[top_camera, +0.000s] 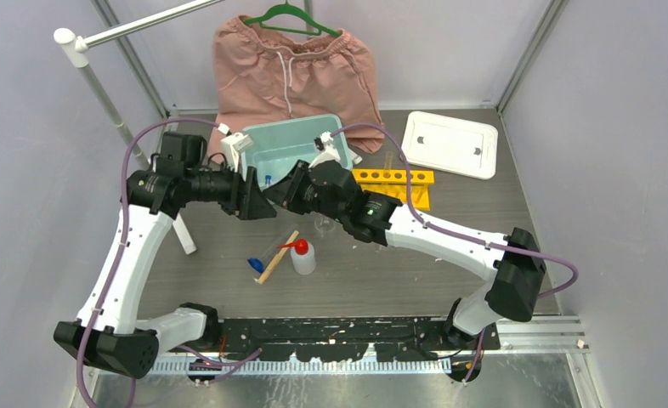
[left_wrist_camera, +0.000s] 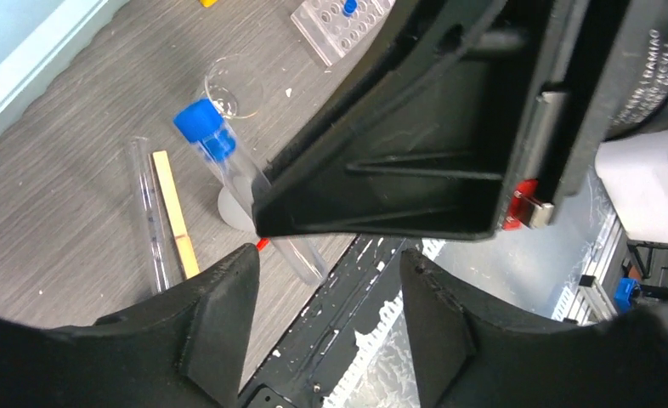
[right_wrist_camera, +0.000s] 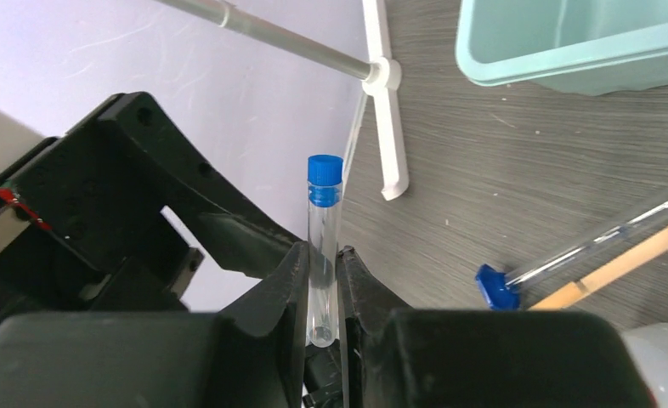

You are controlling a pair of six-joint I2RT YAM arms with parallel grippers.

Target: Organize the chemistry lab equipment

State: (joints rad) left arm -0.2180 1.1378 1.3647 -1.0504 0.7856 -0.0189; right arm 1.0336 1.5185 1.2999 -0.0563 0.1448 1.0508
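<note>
Grey counter (top_camera: 382, 276), with both arms meeting just in front of the bin (top_camera: 290, 146). Right tool (right_wrist_camera: 322, 280) is pinched tight on a capped tube (right_wrist_camera: 324, 212), held roughly level off the counter. Left tool (left_wrist_camera: 329, 259) faces it, jaws partway apart, nothing in them. Looks like a handoff to me. Next, it'd need to close on the bottom end before the right lets go.

Both the left arm (top_camera: 125, 255) and the right arm (top_camera: 437, 236) have white shells and black joint housings above the black mounting rail (top_camera: 356, 330). A mauve cable (top_camera: 171, 121) runs from that rail along each. The left gripper (left_wrist_camera: 329, 259) has blunt, matte black fingers (left_wrist_camera: 220, 331).
</note>
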